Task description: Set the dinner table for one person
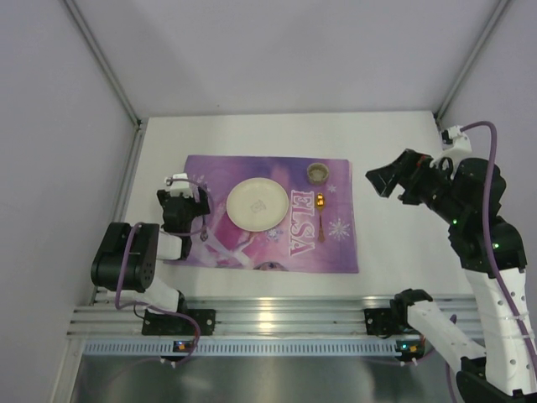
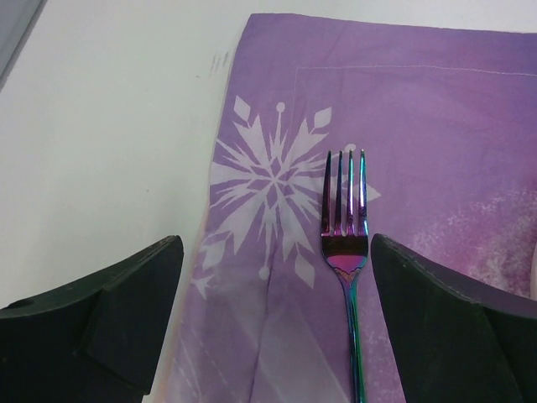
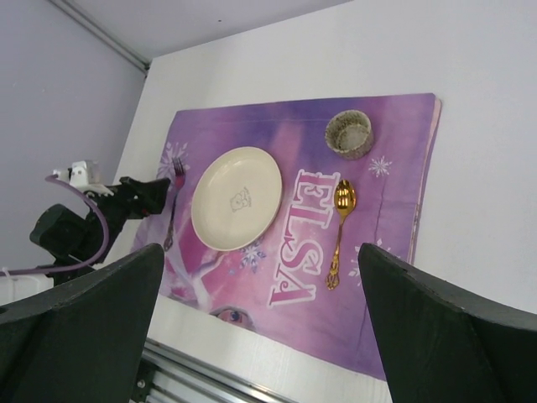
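The white dinner table (image 1: 252,138) carries a purple ELSA placemat (image 1: 327,252). On the mat lie a cream plate (image 1: 256,204), a small round bowl (image 1: 317,173), a gold spoon (image 1: 321,214) and an iridescent fork (image 2: 346,235). My left gripper (image 2: 277,252) is open low over the mat's left end. The fork lies flat between the jaws, close to the right finger, tines pointing away. My right gripper (image 1: 382,180) is open and empty, raised above the bare table right of the mat. The right wrist view shows the plate (image 3: 237,198), bowl (image 3: 349,133), spoon (image 3: 339,227) and fork (image 3: 171,214).
Aluminium rails (image 1: 268,319) run along the table's near edge by the arm bases. Grey enclosure walls with corner posts (image 1: 101,59) bound the table on the left, right and far sides. Bare white tabletop (image 2: 101,126) lies left of the mat.
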Robot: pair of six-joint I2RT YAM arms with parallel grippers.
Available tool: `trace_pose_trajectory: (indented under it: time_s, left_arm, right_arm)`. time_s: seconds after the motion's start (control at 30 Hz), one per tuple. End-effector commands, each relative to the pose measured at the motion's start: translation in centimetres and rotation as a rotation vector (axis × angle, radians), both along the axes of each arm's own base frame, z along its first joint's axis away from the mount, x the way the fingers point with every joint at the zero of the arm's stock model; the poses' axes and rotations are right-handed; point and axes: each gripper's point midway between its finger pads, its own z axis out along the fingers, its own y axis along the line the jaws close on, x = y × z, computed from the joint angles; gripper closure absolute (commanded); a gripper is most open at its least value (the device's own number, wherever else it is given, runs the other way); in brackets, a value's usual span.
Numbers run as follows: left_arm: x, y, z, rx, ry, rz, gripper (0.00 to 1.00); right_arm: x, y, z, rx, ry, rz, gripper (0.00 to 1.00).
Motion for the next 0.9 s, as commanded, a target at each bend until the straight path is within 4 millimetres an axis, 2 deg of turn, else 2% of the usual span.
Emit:
trace_pose_trajectory:
  time_s: [0.0, 0.3, 0.47, 0.87]
  left_arm:
    - [0.8, -0.2, 2.2, -0.015, -0.095, -0.016, 0.01]
    - [0.8, -0.2, 2.1, -0.017, -0.094, -0.014, 0.01]
    - [0.8, -0.2, 2.2, -0.015, -0.095, -0.014, 0.01]
    - [0.8, -0.2, 2.2, -0.015, -0.095, -0.014, 0.01]
  right_arm:
    - [0.4, 0.4, 1.6, 0.031, -0.064, 0.005, 0.0]
    - [0.5, 1.2, 1.2, 0.102, -0.088, 0.022, 0.0]
    - [0.2, 2.1, 2.0, 0.153, -0.148, 0.071, 0.0]
    - [0.1, 2.7, 2.2, 0.166, -0.187, 0.113, 0.0]
